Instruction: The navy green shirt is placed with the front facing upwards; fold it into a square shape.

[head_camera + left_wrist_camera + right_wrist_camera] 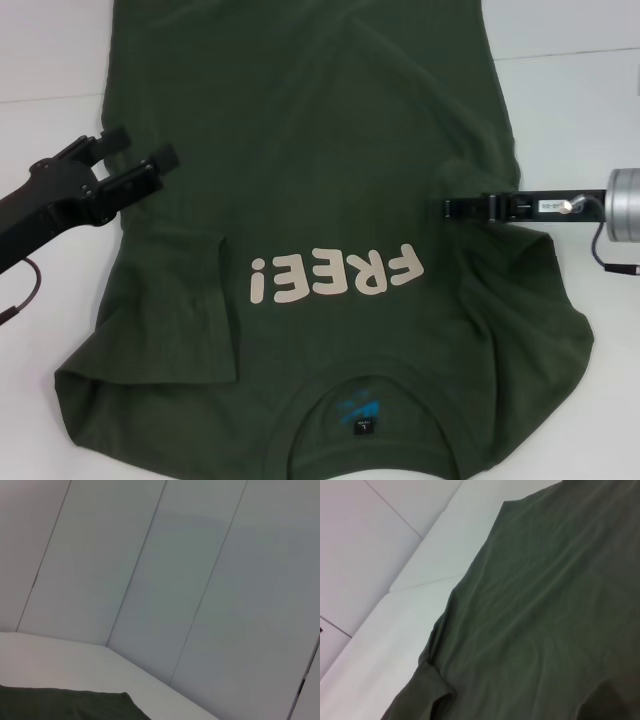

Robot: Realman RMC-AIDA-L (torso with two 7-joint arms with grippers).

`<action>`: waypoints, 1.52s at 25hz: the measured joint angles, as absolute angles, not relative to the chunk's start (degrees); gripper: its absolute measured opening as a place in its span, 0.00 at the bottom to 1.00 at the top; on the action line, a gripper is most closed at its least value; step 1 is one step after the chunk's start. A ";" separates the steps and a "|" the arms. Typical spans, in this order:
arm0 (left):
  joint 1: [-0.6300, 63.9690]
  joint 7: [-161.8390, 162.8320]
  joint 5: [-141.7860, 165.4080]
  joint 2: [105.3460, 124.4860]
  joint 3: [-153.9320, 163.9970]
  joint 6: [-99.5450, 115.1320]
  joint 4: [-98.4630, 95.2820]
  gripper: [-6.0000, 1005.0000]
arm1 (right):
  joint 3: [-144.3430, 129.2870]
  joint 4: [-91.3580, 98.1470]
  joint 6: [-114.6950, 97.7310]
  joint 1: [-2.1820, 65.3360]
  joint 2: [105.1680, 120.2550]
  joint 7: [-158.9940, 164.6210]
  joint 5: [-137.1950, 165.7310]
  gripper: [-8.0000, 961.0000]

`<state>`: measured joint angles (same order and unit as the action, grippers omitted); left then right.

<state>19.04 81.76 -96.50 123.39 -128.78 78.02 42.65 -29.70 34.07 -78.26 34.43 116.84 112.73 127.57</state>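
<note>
Dark olive cotton fills the head view: the navy green shirt (330,200) lies front up on the white table (50,60), its hem cut off by the far edge of the frame and its collar nearest the robot. Pale beige letters reading FREE! (335,277) cross the chest, and a small black label with blue print sits inside the collar (362,415). Both sleeves are folded in over the shirt's body. The left gripper (140,148) hovers at the shirt's left edge, fingers spread apart. The right gripper (455,208) reaches over the shirt's right edge, seen edge-on; I cannot tell how its fingers stand.

The left wrist view shows grey wall panels, with one shirt corner (75,706).

The right wrist view shows wrinkled shirt cloth (545,605) on the table.
</note>
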 joint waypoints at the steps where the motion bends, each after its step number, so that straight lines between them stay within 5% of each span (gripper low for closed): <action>1: 19.08 81.76 -96.50 123.39 -128.77 77.97 42.61 0.88 | -30.16 34.08 -77.99 34.64 116.95 112.72 127.55 0.36; 11: 19.54 81.65 -96.06 123.39 -128.76 77.57 41.93 0.88 | -30.66 34.73 -77.25 34.62 117.04 110.96 124.93 0.75; 38: 19.41 80.93 -95.71 123.78 -128.96 77.45 40.75 0.88 | -28.17 39.92 -80.88 24.32 114.21 110.62 124.58 0.74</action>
<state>19.41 80.93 -95.71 123.78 -128.96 77.45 40.75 -28.17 39.92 -80.88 24.32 114.21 110.62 124.58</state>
